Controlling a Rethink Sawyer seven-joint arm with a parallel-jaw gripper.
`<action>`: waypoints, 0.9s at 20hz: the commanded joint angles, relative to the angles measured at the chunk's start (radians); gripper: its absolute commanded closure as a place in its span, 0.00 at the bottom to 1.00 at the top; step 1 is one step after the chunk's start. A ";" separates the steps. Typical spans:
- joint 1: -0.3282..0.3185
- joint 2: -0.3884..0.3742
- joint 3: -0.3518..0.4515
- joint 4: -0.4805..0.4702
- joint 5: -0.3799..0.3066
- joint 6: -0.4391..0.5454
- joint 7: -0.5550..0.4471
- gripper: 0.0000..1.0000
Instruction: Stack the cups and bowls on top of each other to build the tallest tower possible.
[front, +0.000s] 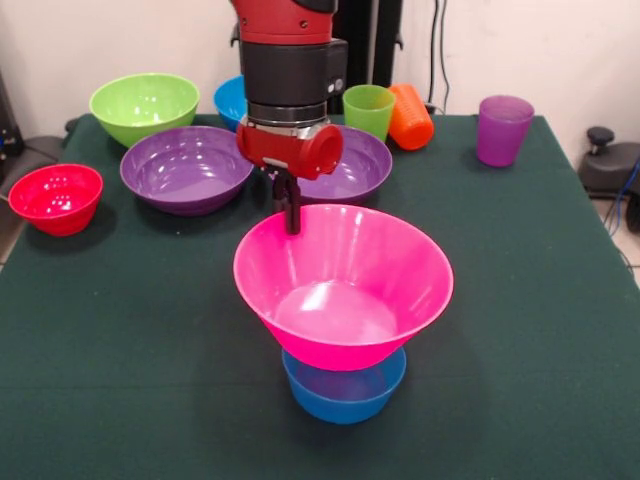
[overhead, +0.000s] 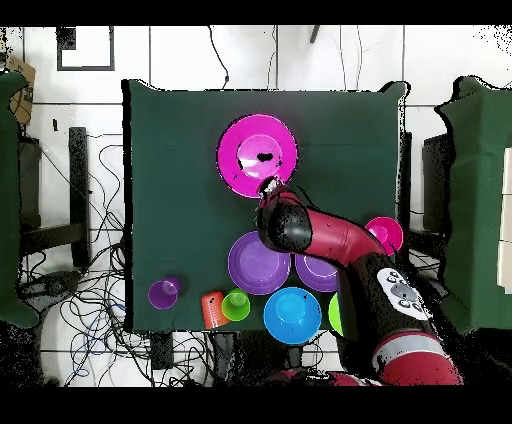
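The big flared pink bowl (front: 343, 285) (overhead: 257, 155) is held over a blue bowl (front: 343, 390) near the table's front middle. My gripper (front: 291, 205) (overhead: 268, 187) is at the pink bowl's far rim, its dark fingers shut on that rim. Behind it stand two purple bowls (front: 186, 168) (front: 345, 168), a lime green bowl (front: 144, 105), a second blue bowl (front: 228, 100) partly hidden by the arm, and a small red bowl (front: 56, 198). A green cup (front: 368, 110) stands upright, an orange cup (front: 410, 116) lies on its side, and a purple cup (front: 502, 128) stands at the right.
The dark green table cloth (front: 520, 300) ends close to the red bowl on the left. The arm (overhead: 340, 240) reaches over the purple bowls (overhead: 258, 262) in the overhead view. Cables lie on the floor around the table.
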 joint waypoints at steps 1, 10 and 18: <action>0.004 0.087 0.019 -0.076 0.010 0.194 0.018 1.00; 0.000 0.126 0.016 -0.149 0.002 0.225 0.011 1.00; 0.016 0.127 0.019 -0.185 0.015 0.264 0.025 1.00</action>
